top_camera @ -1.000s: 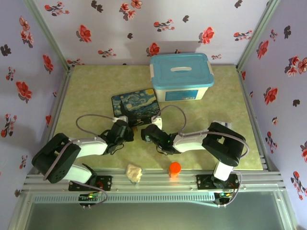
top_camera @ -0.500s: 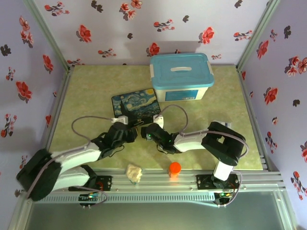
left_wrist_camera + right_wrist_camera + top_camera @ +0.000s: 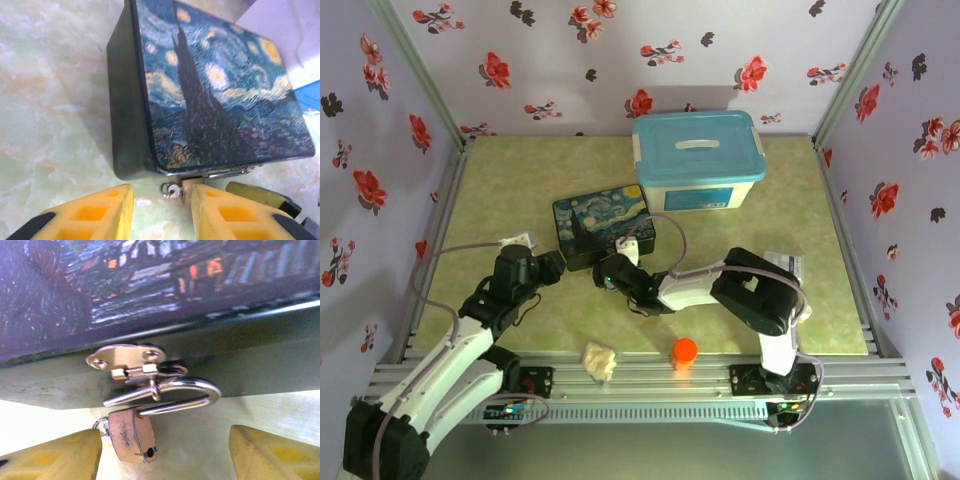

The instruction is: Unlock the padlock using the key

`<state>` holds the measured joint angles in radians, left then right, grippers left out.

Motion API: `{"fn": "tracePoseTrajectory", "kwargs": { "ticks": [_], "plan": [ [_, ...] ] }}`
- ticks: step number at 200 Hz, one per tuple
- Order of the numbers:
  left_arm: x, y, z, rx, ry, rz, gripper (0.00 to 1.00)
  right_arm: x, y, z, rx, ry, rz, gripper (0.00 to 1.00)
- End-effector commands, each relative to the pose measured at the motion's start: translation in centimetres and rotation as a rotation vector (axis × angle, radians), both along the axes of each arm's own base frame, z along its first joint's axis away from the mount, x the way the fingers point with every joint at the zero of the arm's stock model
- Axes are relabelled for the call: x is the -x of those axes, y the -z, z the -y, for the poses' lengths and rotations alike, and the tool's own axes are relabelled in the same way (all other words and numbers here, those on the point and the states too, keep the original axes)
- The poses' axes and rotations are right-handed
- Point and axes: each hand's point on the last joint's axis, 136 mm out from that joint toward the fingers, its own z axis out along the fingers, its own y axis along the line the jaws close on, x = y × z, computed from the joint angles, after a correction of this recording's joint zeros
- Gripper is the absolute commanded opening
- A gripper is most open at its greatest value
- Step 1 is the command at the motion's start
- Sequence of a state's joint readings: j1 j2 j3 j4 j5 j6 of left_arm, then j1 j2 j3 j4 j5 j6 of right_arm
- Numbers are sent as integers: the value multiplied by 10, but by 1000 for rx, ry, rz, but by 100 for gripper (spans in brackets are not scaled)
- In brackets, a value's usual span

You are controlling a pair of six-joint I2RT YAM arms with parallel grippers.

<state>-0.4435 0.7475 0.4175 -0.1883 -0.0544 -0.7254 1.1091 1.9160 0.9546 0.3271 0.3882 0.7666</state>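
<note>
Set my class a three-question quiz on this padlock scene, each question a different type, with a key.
1. True or false: the padlock hangs on the painted box's latch.
2. The right gripper's fingers are: A open; B shut on the padlock; C shut on the latch.
3. Fill in: the orange cap stands at the table's ____ edge.
Key: 1 true; 2 A; 3 near.

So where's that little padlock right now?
In the right wrist view, the padlock hangs by its shackle from the latch on the painted box's near edge, between the open right gripper's fingers.
</note>
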Motion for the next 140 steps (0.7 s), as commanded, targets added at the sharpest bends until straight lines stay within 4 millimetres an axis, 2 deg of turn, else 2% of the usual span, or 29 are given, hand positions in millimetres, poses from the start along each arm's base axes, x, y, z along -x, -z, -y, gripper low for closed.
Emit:
{"fn": "tracePoseTrajectory", "kwargs": {
  "ticks": [1, 41, 79, 120, 140],
  "plan": [
    [2, 2, 4, -5, 39, -14, 36, -3, 12, 6, 91, 38, 7, 67],
    [-4, 1, 5, -2, 38, -1, 36, -4, 20, -1, 121, 43, -4, 65],
    [-10, -3, 4, -2, 31, 13, 37, -2, 29, -2, 116, 48, -16, 58],
    [-12, -5, 4, -5, 29, 18, 37, 1, 34, -10, 87, 25, -38, 43],
    [-13, -4, 4, -6, 30, 17, 37, 3, 36, -7, 75, 27, -56, 34]
  ]
}}
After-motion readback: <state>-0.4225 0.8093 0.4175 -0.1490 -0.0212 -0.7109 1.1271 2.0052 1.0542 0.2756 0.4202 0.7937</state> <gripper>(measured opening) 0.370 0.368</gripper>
